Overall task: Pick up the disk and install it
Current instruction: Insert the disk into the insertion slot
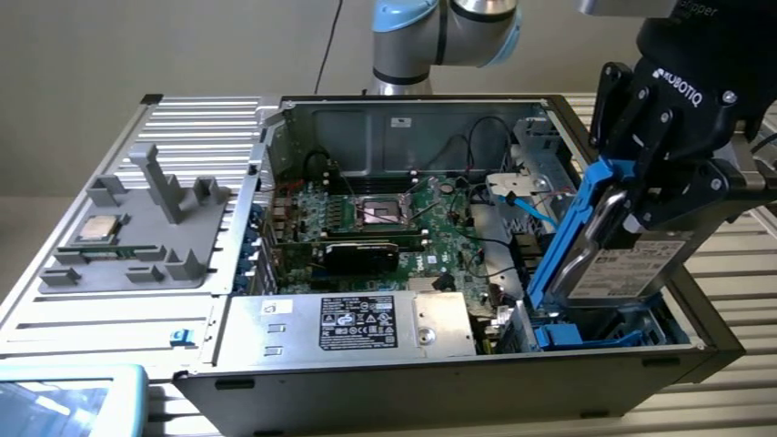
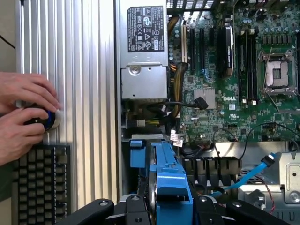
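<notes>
Up close, on the right side of the exterior view: clamped on the disk (image 1: 621, 269) from both flat sides with the black fingers (image 1: 694, 196) of the gripper (image 1: 641, 208), squeezing tight so as not to drop it. Held up on its edge and tipped a little, blue frame toward the middle of the picture, most likely to line up with the narrow slot underneath. Not in yet. Hanging just over the blue bay (image 1: 595, 335) in the lower right corner of the case (image 1: 486, 387), low end very near it, hard to tell if touching. Seen from the wrist too: the blue frame of the disk (image 2: 169, 187) between the fingers (image 2: 133, 210), aimed down into the case. A bit further in, at the lower middle: a big silver box (image 1: 364, 320) with a black label, lying flat, out of the way. Behind that, in the middle: the green board (image 1: 401, 228) and a thin blue cable (image 1: 534, 205) close beside the disk, maybe easy to snag. Off to the left on the bench (image 1: 97, 323): a grey tray (image 1: 146, 255) with a small square chip (image 1: 97, 229), well apart from the job. Far back at the top: the arm (image 1: 443, 32), reaching over the back wall to come in from above. From the wrist, out on the ribbed bench (image 2: 89, 93): a person's hands (image 2: 18, 131) around a round knob (image 2: 47, 119), beside a keyboard (image 2: 40, 183), perhaps steering.
</notes>
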Action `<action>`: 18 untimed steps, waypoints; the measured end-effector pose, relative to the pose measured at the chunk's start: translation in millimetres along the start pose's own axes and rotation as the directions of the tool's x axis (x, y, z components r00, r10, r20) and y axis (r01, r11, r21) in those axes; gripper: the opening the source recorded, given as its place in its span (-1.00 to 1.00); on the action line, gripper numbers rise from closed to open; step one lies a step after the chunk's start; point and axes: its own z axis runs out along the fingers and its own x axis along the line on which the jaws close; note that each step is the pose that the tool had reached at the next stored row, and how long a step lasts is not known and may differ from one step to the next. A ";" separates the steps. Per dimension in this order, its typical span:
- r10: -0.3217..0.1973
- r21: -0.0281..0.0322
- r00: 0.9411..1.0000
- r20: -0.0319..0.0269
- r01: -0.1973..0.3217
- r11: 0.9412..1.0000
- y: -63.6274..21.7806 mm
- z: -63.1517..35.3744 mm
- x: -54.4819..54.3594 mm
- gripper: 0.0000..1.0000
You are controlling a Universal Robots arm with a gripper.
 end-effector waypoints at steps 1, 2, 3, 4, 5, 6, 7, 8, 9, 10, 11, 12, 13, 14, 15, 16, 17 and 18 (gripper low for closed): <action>0.000 0.000 1.000 0.000 0.000 1.000 0.0 0.8 0.2 -0.25; 0.000 0.000 1.000 0.000 0.000 1.000 -0.1 1.7 0.4 -0.25; 0.000 0.000 1.000 0.000 0.000 1.000 -0.1 2.8 0.5 -0.25; 0.000 0.000 1.000 0.000 0.000 1.000 -0.1 3.9 0.6 -0.25; 0.000 0.000 1.000 0.001 0.000 1.000 -0.2 5.1 0.7 -0.25; 0.000 0.000 1.000 0.001 0.000 1.000 -0.2 6.3 0.9 -0.25; 0.000 0.000 1.000 0.000 0.000 1.000 -0.2 7.4 1.1 -0.25; 0.000 0.000 1.000 0.000 0.000 1.000 -0.3 8.1 1.6 -0.25; 0.000 0.000 1.000 0.001 0.000 1.000 -0.3 8.9 2.1 -0.25; 0.000 0.000 1.000 0.001 0.000 1.000 -0.3 9.8 2.3 -0.25; 0.000 0.000 1.000 0.001 0.000 1.000 -0.4 10.6 2.4 -0.25; 0.000 0.000 1.000 0.001 0.000 1.000 -0.4 11.6 2.4 -0.25; 0.000 0.000 1.000 0.001 0.000 1.000 -0.4 12.5 2.4 -0.25; 0.000 0.000 1.000 0.001 0.000 1.000 -0.4 13.6 2.5 -0.25; 0.000 0.000 1.000 0.001 0.000 1.000 -0.5 14.4 2.4 -0.25; 0.000 0.000 1.000 0.001 0.000 1.000 -0.5 15.2 2.4 -0.25; 0.000 0.000 1.000 0.001 0.000 1.000 -0.5 15.7 2.4 -0.25; 0.000 0.000 1.000 0.001 0.000 1.000 -0.5 15.7 2.4 -0.25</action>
